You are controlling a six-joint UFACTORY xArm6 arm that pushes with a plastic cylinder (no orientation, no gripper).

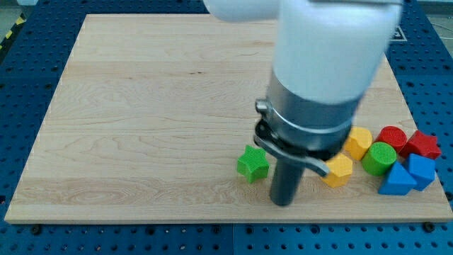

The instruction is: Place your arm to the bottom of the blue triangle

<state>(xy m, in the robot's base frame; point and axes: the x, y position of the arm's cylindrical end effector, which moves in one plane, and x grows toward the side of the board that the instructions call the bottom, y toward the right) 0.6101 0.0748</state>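
The blue triangle [397,180] lies near the view's bottom right corner of the wooden board [141,106]. My tip [283,202] rests on the board well to the view's left of the blue triangle, just right of a green star block [253,163] and left of a yellow block [338,170]. The arm's white and grey body hides part of the board above the tip.
Around the blue triangle are a blue cube [422,171], a green cylinder [380,158], a red cylinder [391,137], a red star block [422,144] and a second yellow block [357,142]. The board's bottom edge runs close below the tip.
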